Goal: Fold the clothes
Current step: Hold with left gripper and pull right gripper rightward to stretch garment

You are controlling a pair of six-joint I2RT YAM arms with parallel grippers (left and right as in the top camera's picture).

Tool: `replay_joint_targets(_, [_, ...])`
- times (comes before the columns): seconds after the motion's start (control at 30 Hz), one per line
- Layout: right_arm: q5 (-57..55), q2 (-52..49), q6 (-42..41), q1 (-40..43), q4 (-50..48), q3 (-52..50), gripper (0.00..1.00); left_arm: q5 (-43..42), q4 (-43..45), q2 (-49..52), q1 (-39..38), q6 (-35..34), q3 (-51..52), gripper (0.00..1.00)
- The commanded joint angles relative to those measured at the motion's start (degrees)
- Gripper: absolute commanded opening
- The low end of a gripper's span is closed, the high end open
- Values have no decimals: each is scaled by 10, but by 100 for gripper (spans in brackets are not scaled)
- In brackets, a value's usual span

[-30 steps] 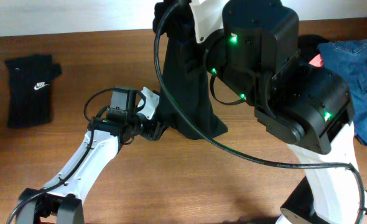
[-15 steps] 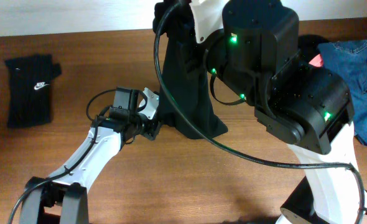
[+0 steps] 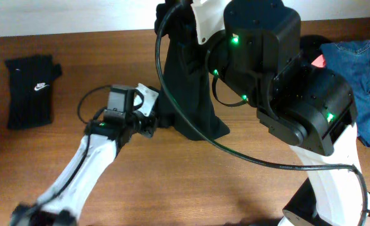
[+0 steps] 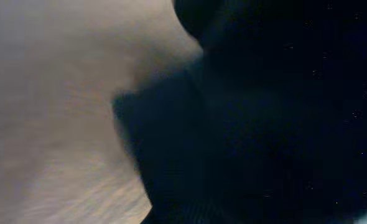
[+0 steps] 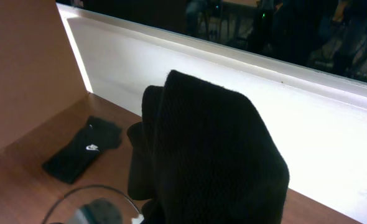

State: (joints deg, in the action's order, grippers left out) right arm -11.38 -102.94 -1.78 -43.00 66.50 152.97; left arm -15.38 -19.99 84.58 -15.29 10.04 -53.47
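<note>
My right hand is clamped on the bunched top of the black shirt, which hangs limp over the desk well right of the swoosh-marked piece, while my left hand looks pinched on its lower edge; it's soft, light cloth, best held by the corners.

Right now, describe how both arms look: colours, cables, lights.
The left arm has a slim white link, a black wrist block and a thin black cable loop. The right arm is bulkier: glossy black housings with small green lights, a white lower link and a long black cable sweeping round it.
</note>
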Motion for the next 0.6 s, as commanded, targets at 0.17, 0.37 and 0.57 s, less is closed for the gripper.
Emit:
replay_joint_targets(0.17, [-53,16,-7,0,0,10,4,122,-7,-173,4,-16,-16,1])
replay_joint_targets(0.37, [-123,17,-33,0,12,10,4,154,-8,-265,4,-14,-16,1])
replay_joint_targets(0.57, [-223,26,-45,1,18,10,4,180,-18,-297,4,-13,-16,1])
